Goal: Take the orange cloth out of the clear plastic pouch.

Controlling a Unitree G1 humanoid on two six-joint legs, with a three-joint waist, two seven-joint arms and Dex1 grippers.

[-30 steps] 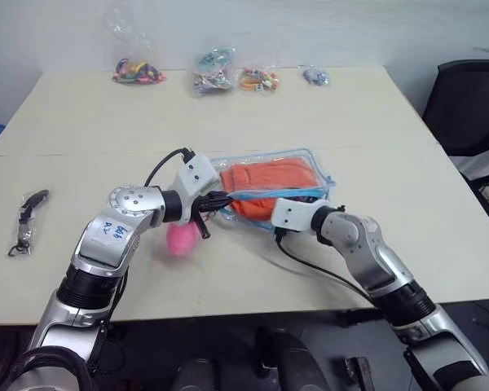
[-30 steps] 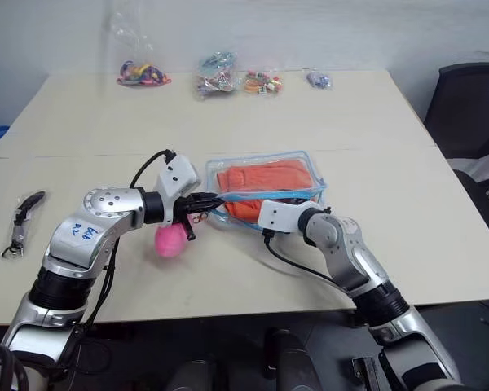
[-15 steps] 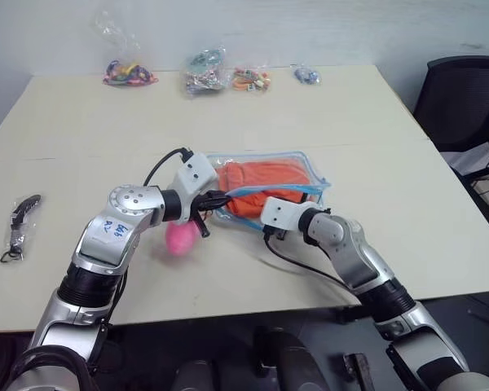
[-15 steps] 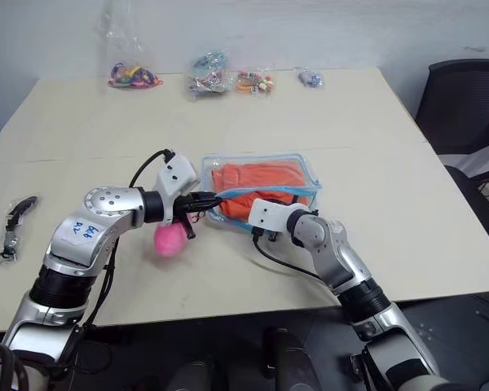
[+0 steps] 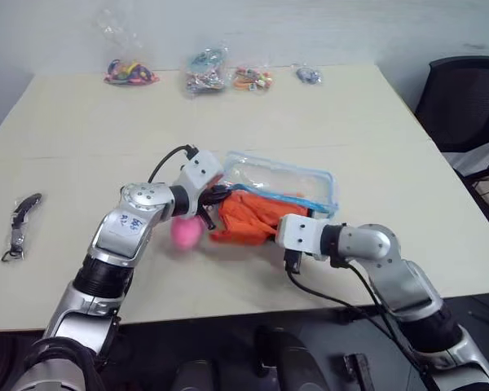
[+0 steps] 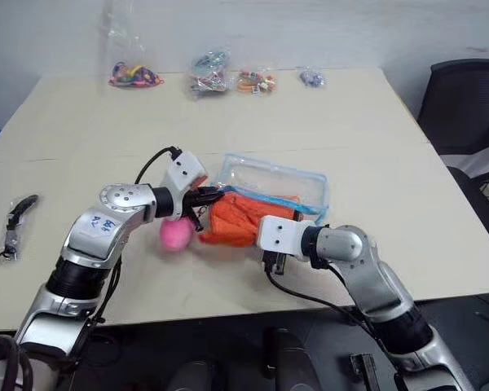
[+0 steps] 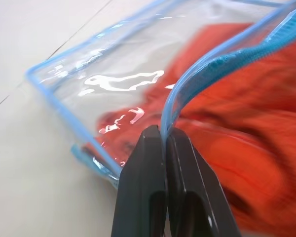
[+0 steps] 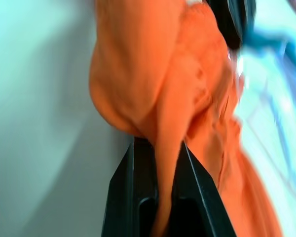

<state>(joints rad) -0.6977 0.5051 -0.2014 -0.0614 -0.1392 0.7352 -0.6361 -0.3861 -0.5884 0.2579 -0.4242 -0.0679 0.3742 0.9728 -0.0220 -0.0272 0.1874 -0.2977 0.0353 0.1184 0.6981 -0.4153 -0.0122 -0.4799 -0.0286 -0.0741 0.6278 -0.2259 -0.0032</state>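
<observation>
Left eye view gives you the beige table [image 5: 375, 130] first, two tops butted together with a seam running across its left half. Your left arm reaches in from the near left edge, elbow bent, forearm angled toward the table's middle; your right arm comes from the near right corner, forearm lying nearly level and pointing left.

Next in size is the clear plastic pouch [image 5: 281, 177], a flat transparent rectangle with light-blue zipper edging and rounded corners, lying about mid-table, tilted with its open side toward you. The orange cloth [image 5: 248, 218] is soft, bunched fabric with gathered seams; most of it spills out of the pouch mouth onto the table toward the near edge, and one end sits under the blue edging.

Your left gripper [image 7: 164, 136] is clamped shut on the pouch's blue zipper edge, as the left wrist view shows plainly. Your right gripper [image 8: 158, 148] is closed on a fold of the orange cloth, fabric pinched between its black fingers.

A pink plush charm [image 5: 186, 232] hangs just beside the left gripper, close to the cloth's left end. Along the far edge you have four small clear bags of colourful trinkets [image 5: 205, 75] in a row. Near the left edge lies a small dark tool [image 5: 22, 220]. A black chair [image 5: 464, 102] stands past the right edge.
</observation>
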